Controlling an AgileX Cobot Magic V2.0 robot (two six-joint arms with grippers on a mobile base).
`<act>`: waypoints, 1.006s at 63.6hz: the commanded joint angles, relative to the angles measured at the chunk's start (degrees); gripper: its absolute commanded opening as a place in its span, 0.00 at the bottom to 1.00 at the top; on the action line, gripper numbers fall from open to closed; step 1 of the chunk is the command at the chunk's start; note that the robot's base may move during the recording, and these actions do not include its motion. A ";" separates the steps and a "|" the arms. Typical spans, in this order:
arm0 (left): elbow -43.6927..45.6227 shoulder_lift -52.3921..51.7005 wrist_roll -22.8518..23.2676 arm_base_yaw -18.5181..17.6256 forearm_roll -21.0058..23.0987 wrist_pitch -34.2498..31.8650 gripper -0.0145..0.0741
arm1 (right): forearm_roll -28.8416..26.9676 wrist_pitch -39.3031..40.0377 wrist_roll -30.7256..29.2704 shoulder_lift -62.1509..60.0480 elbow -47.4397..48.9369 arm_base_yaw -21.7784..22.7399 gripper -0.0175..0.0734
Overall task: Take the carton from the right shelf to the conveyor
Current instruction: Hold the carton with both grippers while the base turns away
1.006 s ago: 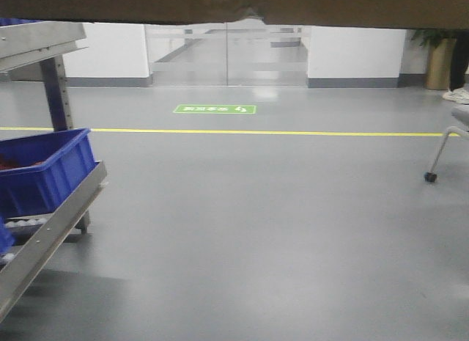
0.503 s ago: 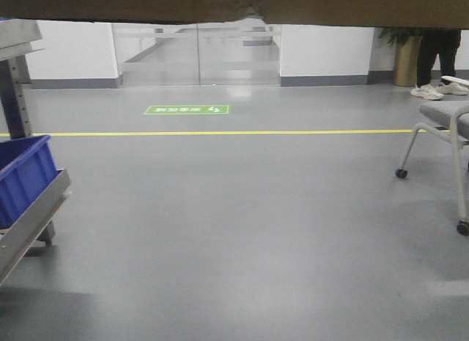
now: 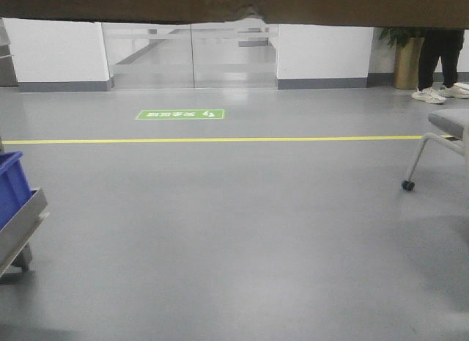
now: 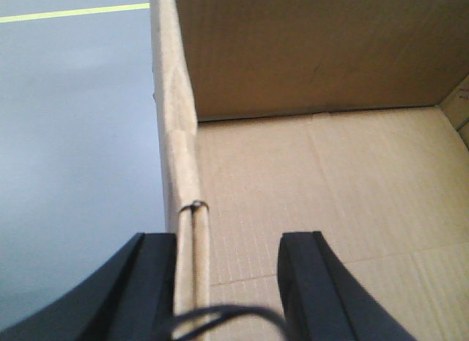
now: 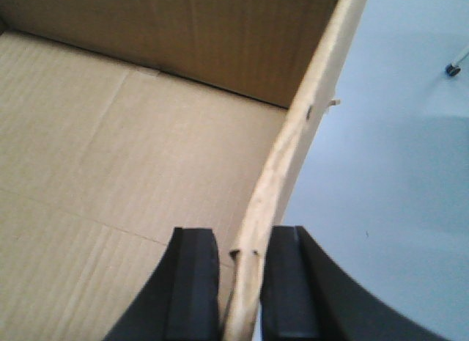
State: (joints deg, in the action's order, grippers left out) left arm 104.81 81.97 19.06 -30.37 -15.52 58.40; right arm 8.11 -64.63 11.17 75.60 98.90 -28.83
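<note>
The carton (image 3: 234, 5) hangs between both grippers above the grey floor (image 3: 242, 238).
Its brown lower edge fills the top of the front view. The right gripper (image 5: 240, 275) pinches the carton's right wall, jaws narrow. The left gripper (image 4: 227, 279) stands wider astride the left wall, outer finger touching, inner finger apart. At lower left sits a corner of a shelf (image 3: 22, 220) with a blue bin (image 3: 10, 185).

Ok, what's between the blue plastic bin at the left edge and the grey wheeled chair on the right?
Only bare smooth grey floor lies between the blue plastic bin and the grey wheeled chair, as seen in the front-facing view.
</note>
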 commanded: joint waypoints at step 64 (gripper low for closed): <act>0.33 -0.86 -1.91 -1.35 4.83 -5.47 0.14 | -3.91 5.15 -0.67 -0.19 0.28 -0.37 0.12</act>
State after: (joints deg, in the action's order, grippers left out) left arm 104.81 81.97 18.96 -30.37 -16.03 58.29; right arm 8.11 -64.63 11.17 75.60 98.90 -28.83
